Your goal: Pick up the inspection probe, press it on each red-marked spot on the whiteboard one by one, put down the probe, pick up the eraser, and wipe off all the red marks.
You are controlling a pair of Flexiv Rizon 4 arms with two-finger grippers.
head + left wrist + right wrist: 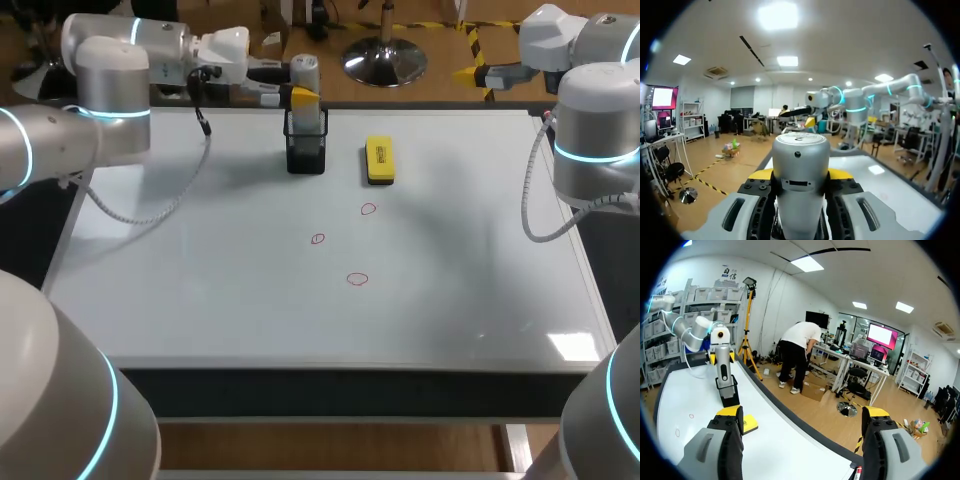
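Left gripper [800, 175] clenched on the silver probe [800, 150] directly above the black holder [306, 150] at the whiteboard's [200, 300] far edge, right gripper [802, 412] released past the far right corner, yellow eraser [379, 160] just beside the holder, three red marks [357, 279] mid-board.

left tool [800, 174] grips probe [800, 150]; right tool [802, 412] spread

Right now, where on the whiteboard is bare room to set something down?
Bare: the near strip between the red marks and the front edge of the whiteboard, and right of the eraser. Crowded: far middle, where the left gripper grips the probe in its holder.
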